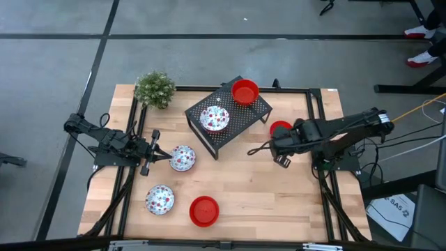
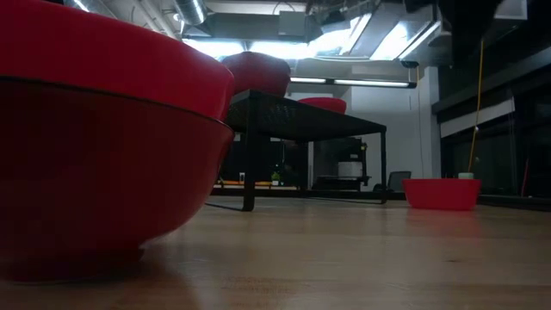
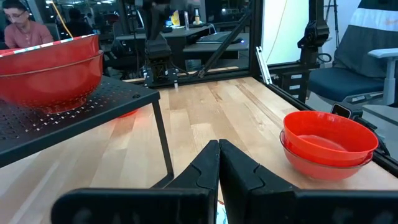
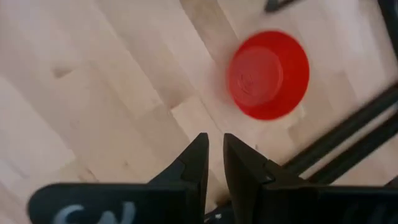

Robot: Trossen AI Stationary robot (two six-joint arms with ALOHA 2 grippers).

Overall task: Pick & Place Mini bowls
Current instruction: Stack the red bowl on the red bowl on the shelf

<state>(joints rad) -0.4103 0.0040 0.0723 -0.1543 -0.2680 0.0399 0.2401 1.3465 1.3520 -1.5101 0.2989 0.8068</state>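
My right pincer [image 1: 281, 161] hangs above the counter [image 1: 279, 202] with its fingers a narrow gap apart, holding nothing; a red mini bowl [image 1: 279, 128] sits on the wood just beside it. That arm reaches in from the right edge. My left pincer [image 1: 149, 155] is closed and empty, pointing at a speckled bowl [image 1: 182, 158]. On the black mesh rack [image 1: 240, 113] I see one red bowl, and one speckled bowl nested in another.

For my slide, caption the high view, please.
Small bowls in two spots on black mesh rack, in four on wooden table; both grippers empty.
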